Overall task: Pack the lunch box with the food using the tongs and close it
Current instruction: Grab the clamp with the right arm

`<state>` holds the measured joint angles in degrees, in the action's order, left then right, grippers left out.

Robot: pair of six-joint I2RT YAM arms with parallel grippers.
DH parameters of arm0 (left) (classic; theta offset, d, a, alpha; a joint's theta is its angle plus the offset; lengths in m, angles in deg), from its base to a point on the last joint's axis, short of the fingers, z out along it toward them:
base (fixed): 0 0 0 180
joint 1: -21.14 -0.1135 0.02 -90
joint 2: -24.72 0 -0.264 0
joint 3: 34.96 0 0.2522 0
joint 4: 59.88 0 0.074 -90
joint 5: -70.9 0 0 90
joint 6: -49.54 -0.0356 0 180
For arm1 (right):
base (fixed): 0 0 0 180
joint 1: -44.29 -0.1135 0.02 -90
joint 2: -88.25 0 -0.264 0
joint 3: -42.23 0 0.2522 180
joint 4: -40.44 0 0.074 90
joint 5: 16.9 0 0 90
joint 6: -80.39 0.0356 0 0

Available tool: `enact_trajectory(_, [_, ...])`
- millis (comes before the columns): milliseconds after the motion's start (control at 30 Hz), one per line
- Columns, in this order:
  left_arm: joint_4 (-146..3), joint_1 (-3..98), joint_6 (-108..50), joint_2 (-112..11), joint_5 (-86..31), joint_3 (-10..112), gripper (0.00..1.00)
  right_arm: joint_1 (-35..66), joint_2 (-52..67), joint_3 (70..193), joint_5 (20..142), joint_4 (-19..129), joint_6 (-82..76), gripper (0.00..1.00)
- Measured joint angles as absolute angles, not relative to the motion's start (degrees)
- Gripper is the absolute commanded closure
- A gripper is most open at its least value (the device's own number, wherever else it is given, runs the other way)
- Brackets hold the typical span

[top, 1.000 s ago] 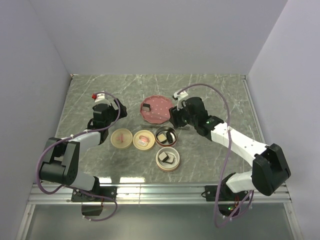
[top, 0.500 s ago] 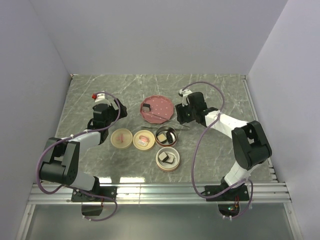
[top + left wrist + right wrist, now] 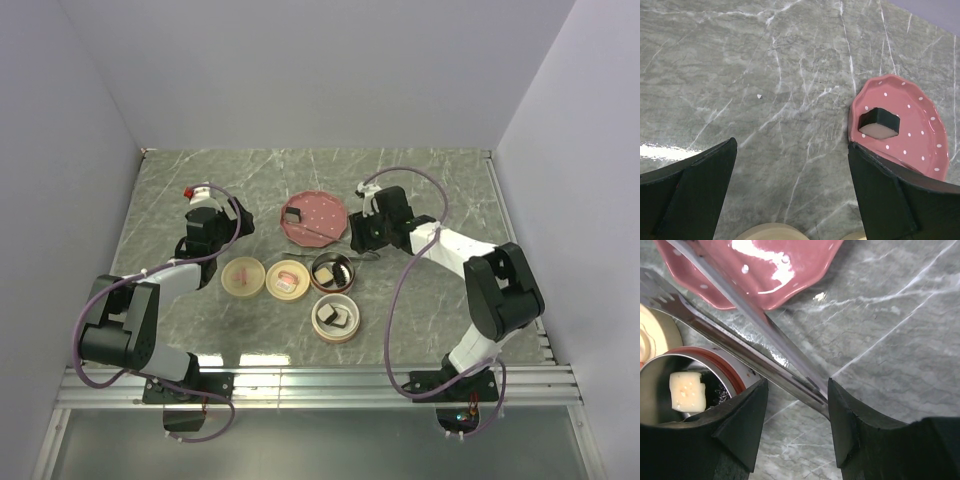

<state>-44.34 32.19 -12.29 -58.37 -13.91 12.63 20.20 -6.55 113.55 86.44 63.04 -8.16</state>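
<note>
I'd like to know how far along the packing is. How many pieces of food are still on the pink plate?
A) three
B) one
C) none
B: in the left wrist view, a single black-wrapped block is the only food lying on the pink plate.

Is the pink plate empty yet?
Not empty: one black-wrapped block lies on the plate, clear in the left wrist view.

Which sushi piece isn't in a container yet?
The black-wrapped piece on the pink plate; one other lies in the red-rimmed tin, two in the cream bowl nearest the arms.
</note>
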Motion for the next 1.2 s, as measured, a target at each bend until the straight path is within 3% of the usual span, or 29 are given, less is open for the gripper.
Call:
enact_trajectory(433, [-44.3, 32.2, -12.3, -58.4, -13.9, 12.6, 0.01, 18.3, -13.7, 119.9, 84.0, 69.4, -7.9, 0.46])
enact_trajectory(533, [-44.3, 32.2, -12.3, -58.4, -13.9, 12.6, 0.00, 18.1, -14.9, 121.4, 82.4, 70.5, -8.0, 0.54])
enact_trajectory(600, [-44.3, 32.2, -12.3, -58.4, -13.9, 12.6, 0.01, 18.0, -16.0, 122.6, 81.1, 71.4, -8.1, 0.68])
enact_trajectory(867, [-44.3, 32.2, -12.3, -58.4, -13.9, 12.6, 0.00, 16.5, -17.8, 124.6, 76.9, 73.3, -8.4, 0.83])
enact_trajectory(967, [-44.3, 32.2, -12.3, -58.4, -13.9, 12.6, 0.00, 15.3, -17.7, 124.7, 76.1, 73.4, -9.2, 1.00])
enact_trajectory(1200, [-44.3, 32.2, -12.3, -58.4, -13.9, 12.6, 0.00, 14.6, -14.8, 121.1, 75.2, 71.1, -8.7, 1.00])
